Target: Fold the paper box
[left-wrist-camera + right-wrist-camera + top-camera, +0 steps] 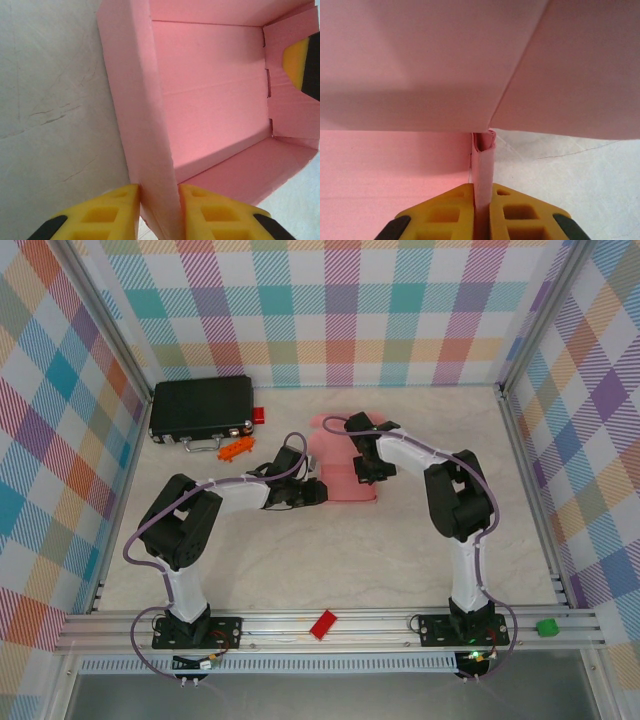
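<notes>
Table: pale, marbled, plaid screens round it. Case sits rear-left, well apart from the work.

Box is mid-table betw. the two arms and part-formed. In the left wrist view it's an open tray w/ floor down and side walls up. Overhead, more pink card runs back from the tray, prob. the lid panel, not closed.

Left gripper is clamped on the box's near side wall, one finger inside and one outside, wall upright betw. them. Right gripper is clenched on a thin doubled strip of card at a corner, the strip's top curled over. Big panels hang over it in that view.

Small stuff: orange bit by the case, red block and green piece on the front rail, all clear of the job.

Risks, as I judge them:
- Both arms pinch thin card, so if they move out of step or pull apart, a crease could tear or a wall buckle.
- The right grip is on a narrow strip. A slip there prob. lets that corner spring open.
- Nothing but the grips pins the box, so a lift or drag could skid the whole tray.
- Too hard a squeeze may leave a dent in the wall.
</notes>
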Motion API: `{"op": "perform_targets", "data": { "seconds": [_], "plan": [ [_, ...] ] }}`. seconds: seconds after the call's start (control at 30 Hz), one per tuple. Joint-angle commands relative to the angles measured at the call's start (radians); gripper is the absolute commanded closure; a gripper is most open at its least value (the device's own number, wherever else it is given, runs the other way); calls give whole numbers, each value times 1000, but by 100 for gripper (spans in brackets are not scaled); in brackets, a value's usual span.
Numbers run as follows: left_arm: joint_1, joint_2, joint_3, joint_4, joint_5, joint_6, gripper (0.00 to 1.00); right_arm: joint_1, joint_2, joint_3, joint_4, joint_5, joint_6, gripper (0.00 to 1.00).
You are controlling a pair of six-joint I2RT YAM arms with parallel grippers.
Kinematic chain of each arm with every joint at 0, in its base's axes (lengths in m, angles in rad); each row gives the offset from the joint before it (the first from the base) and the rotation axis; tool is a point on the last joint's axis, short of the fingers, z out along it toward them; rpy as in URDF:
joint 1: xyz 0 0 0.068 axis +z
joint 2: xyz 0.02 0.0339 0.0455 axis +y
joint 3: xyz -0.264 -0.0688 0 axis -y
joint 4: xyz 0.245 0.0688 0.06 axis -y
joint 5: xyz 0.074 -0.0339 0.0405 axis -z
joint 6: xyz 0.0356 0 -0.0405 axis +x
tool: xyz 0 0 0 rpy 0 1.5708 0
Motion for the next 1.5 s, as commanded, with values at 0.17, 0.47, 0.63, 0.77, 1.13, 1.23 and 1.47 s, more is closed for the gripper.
{"op": "perform_targets", "data": {
  "seconds": [0.17,0.47,0.63,0.77,1.13,1.23,1.47],
  "plan": [
    [-8,15,2,-42,-7,-2,74,-17,118,-37,-77,57,2,87],
    [-8,14,-1,-41,-4,-3,74,-13,133,-34,-76,56,9,88],
    [-8,10,-2,-42,-6,-2,74,-13,111,-35,-77,54,13,85],
    [-8,10,-4,-42,-6,-3,74,-13,74,-42,-67,31,22,84],
    [-7,12,3,-41,2,0,74,-16,29,-23,-64,-5,42,80],
    [-9,13,4,-42,5,-2,74,-15,24,-22,-61,-16,45,79],
    [-9,18,8,-43,8,-2,74,-16,15,-17,-55,-47,51,75]
  ]
}}
